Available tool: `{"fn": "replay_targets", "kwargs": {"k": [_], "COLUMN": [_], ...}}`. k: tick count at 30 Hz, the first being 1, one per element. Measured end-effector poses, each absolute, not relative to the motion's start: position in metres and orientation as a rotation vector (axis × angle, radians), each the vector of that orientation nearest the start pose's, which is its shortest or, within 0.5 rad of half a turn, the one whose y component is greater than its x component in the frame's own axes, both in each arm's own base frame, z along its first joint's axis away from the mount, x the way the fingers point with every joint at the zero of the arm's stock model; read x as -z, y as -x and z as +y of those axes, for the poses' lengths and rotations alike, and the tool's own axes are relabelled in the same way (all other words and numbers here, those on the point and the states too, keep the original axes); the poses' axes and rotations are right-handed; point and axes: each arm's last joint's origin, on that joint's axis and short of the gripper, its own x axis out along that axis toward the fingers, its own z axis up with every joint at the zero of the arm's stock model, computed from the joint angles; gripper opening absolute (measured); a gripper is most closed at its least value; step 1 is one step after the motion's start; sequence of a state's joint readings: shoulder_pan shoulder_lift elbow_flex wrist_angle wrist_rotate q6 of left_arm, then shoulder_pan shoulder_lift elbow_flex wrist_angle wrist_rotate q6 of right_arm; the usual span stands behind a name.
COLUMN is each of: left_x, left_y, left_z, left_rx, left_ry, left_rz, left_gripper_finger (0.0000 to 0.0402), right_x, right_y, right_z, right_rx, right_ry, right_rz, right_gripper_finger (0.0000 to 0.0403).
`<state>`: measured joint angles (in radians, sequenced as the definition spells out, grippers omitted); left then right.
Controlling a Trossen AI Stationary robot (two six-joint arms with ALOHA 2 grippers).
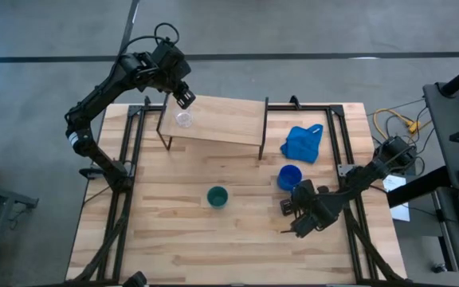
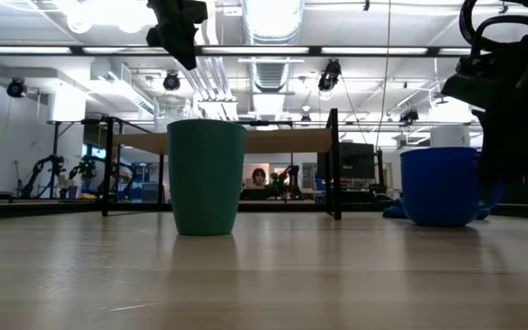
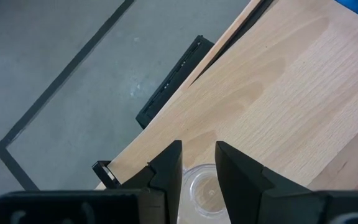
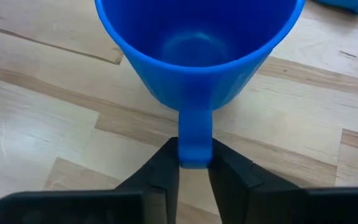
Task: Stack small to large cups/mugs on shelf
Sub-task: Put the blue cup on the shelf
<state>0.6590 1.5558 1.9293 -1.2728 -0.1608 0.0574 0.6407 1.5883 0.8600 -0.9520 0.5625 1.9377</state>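
Cloth (image 1: 303,142) just beside blue mug (image 1: 289,176)

The table (image 1: 174,239) and shelf (image 1: 229,119) are pale matt wood. The blue mug (image 4: 197,56) looks like smooth glossy plastic, the tiny cup (image 1: 183,119) clear glass.

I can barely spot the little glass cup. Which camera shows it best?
The high view: the clear glass cup stands whole on the shelf, below the left gripper. The left wrist view shows only part of it between the fingers. The low view shows it only faintly, and the right wrist view doesn't show it.
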Motion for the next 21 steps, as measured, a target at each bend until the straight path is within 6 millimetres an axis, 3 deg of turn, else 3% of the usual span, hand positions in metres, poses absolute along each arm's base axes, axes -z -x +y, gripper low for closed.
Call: {"fn": "replay_targets", "kwargs": {"k": [4, 11, 21], "left_x": [-0.437, -0.437, -0.436], "left_y": [-0.22, -0.22, -0.22], "left_z": [0.176, 0.176, 0.177], "left_rx": [-0.736, -0.736, -0.735], "left_ry": [0.177, 0.177, 0.178], "left_rz": [0.916, 0.916, 0.92], "left_gripper_finger": [0.0083, 0.0083, 0.0083], "right_x": [-0.157, -0.159, -0.181], "right_y": [-0.2, -0.2, -0.214], "right_z": [0.129, 0.13, 0.14], "right_rx": [1.084, 1.08, 0.997], "right_ry": [-0.686, -0.691, -0.678], "right_rz": [0.814, 0.812, 0.828], "right_gripper_finger": [0.0045, 0.0048, 0.0047]}}
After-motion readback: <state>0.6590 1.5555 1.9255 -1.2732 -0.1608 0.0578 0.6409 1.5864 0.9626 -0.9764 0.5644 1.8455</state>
